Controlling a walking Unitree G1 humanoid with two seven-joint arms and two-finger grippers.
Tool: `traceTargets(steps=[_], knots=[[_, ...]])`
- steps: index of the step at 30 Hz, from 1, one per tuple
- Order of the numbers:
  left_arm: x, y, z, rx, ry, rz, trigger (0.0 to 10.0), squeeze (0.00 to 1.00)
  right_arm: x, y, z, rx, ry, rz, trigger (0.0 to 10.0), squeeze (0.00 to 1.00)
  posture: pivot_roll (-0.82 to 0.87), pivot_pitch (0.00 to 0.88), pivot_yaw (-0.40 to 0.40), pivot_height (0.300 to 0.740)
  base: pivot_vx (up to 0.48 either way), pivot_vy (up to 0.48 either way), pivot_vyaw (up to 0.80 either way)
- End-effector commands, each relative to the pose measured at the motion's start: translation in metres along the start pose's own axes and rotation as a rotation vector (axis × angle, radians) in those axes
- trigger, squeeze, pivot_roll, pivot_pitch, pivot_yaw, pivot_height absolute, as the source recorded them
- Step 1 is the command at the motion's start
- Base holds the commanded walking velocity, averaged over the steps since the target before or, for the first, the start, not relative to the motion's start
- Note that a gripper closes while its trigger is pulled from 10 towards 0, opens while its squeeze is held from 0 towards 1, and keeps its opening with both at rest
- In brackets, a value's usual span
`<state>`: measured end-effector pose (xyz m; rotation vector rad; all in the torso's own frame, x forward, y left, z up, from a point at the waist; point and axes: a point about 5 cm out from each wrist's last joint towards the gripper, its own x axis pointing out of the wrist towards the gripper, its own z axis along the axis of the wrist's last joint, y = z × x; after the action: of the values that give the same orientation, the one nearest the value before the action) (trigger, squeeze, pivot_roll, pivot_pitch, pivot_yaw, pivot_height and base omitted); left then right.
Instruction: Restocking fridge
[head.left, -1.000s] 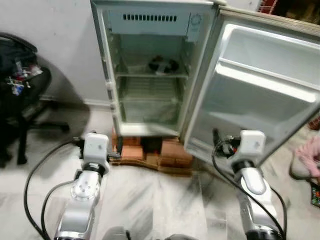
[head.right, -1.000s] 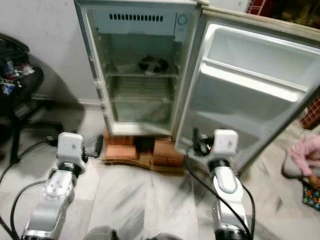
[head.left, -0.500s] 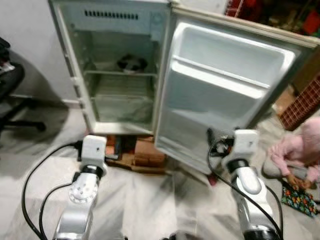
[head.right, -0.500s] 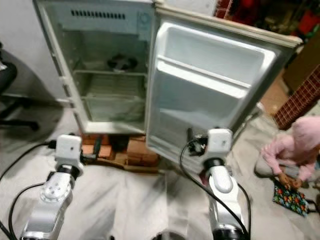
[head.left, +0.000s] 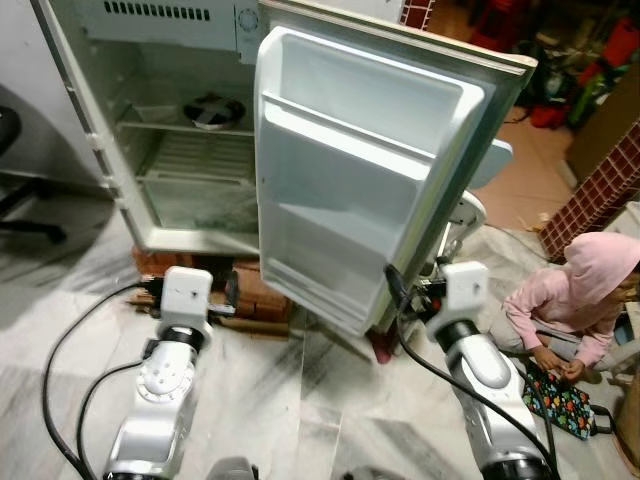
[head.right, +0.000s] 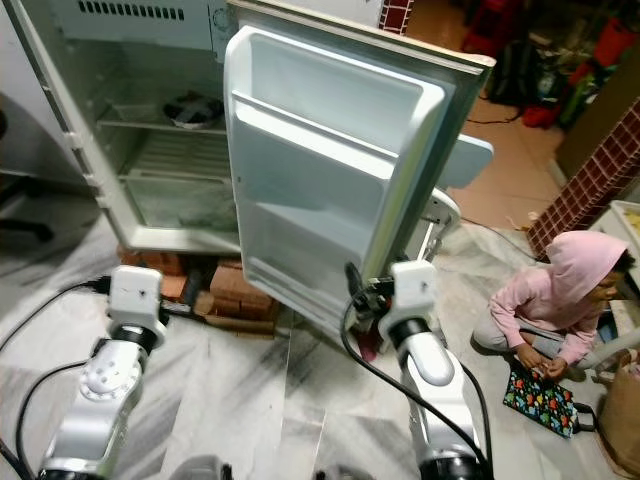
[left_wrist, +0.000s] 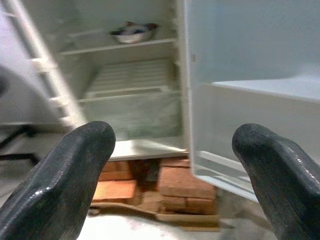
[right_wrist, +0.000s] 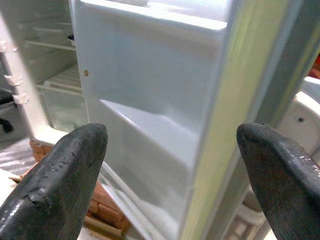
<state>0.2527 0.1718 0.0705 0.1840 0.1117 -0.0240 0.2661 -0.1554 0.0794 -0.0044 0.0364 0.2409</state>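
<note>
Compared with the frames of a second ago the whole scene has slid leftward, so the camera has turned right: the fridge (head.left: 150, 130) now sits at the upper left, its open door (head.left: 370, 170) stands in the middle of the head views, and a person in a pink hooded top (head.left: 570, 310), then barely at the edge, is now seated in full on the floor at the right beside a patterned bag (head.left: 555, 405). Fridge: small, white, cabinet open, raised on red bricks (head.left: 255, 290); door swung wide with bare white door shelves. One pale dish (head.left: 213, 110) on the upper wire shelf; contents too small to tell. Left gripper (left_wrist: 165, 170): held low in front of the fridge base, fingers spread wide, nothing between them, pointing toward the bricks and lower shelf. Right gripper (right_wrist: 170, 170): close to the door's lower edge, fingers spread wide, empty, facing the door's inner lining. Floor (head.left: 300, 400): pale marble. Black cables (head.left: 60, 370) trail from both silver arms. No legible brand, label or writing can be made out.
</note>
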Motion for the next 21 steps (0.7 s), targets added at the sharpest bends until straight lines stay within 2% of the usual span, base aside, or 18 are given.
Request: traceTargets(steps=[1, 9, 12, 21], knots=[[0.0020, -0.0094, 0.0022, -0.007, -0.008, -0.025, 10.0, 0.00, -0.0015, -0.0033, 0.0030, -0.052, -0.007, 0.024, 10.0, 0.00, 0.07, 0.033, -0.040, 0.740, 0.352, -0.319, 0.00], [0.0026, -0.0087, 0.0007, -0.010, 0.003, -0.013, 10.0, 0.00, -0.0010, -0.0050, 0.0014, -0.047, -0.005, 0.009, 10.0, 0.00, 0.07, 0.031, -0.040, 0.740, 0.360, -0.313, 0.00], [0.0026, -0.0091, 0.0018, -0.016, -0.006, -0.015, 10.0, 0.00, 0.0008, -0.0070, 0.0025, -0.055, -0.011, -0.002, 10.0, 0.00, 0.07, 0.030, -0.040, 0.740, 0.320, 0.000, 0.00], [0.0008, -0.0086, -0.0005, -0.020, 0.004, -0.007, 10.0, 0.00, 0.0032, -0.0105, 0.0036, -0.067, -0.016, -0.021, 10.0, 0.00, 0.07, 0.027, -0.041, 0.740, 0.000, 0.000, 0.00]])
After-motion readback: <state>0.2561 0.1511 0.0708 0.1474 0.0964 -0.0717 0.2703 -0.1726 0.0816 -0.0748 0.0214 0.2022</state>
